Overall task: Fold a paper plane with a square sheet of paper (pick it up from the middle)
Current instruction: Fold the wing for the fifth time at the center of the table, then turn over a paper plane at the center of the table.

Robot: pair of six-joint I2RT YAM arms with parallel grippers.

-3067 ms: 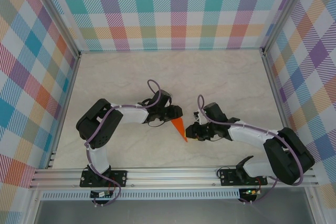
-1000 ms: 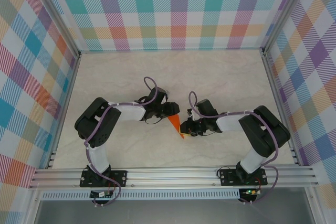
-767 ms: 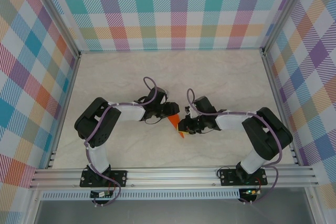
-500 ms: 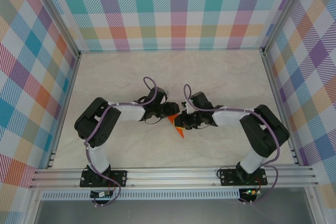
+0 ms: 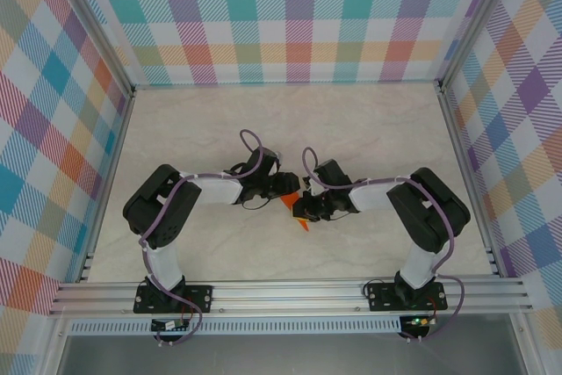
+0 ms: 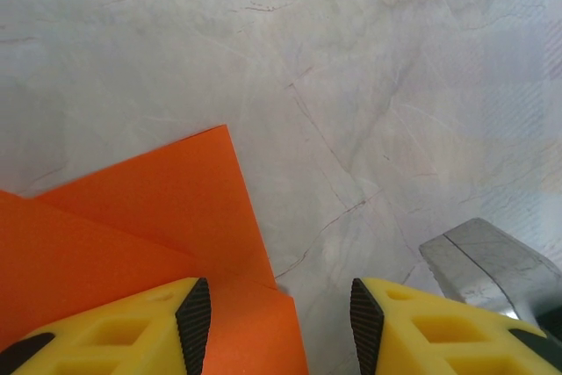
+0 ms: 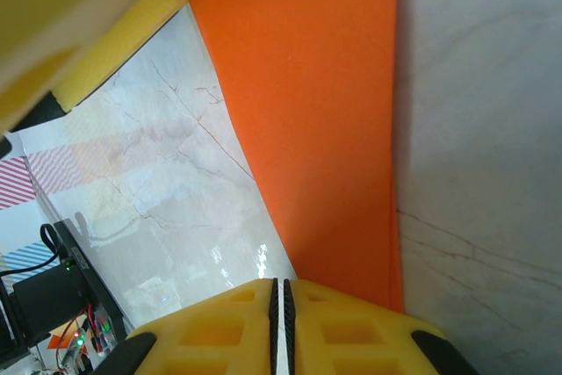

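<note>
The folded orange sheet of paper (image 5: 302, 219) lies on the table as a narrow pointed wedge between my two grippers. In the left wrist view the paper (image 6: 132, 226) shows layered creased flaps. My left gripper (image 6: 281, 305) is open low over it, its left finger (image 6: 114, 327) above the paper and its right finger over bare table. In the right wrist view the paper (image 7: 307, 111) stretches ahead as a long strip. My right gripper (image 7: 283, 292) is shut, pads almost touching, its tips at the strip's near edge with nothing visible between them. From above, the left gripper (image 5: 288, 191) and right gripper (image 5: 305, 208) nearly meet.
The pale marbled table (image 5: 369, 138) is enclosed by plaid walls (image 5: 290, 15) and aluminium rails (image 5: 290, 292). A grey metal part (image 6: 483, 261) sits close to the left gripper's right finger. The left gripper's yellow finger (image 7: 88, 24) crosses the top left of the right wrist view.
My right gripper has moved left onto the paper, close up to the left gripper, and its jaws have closed further. The left arm has stayed nearly still, jaws unchanged.
</note>
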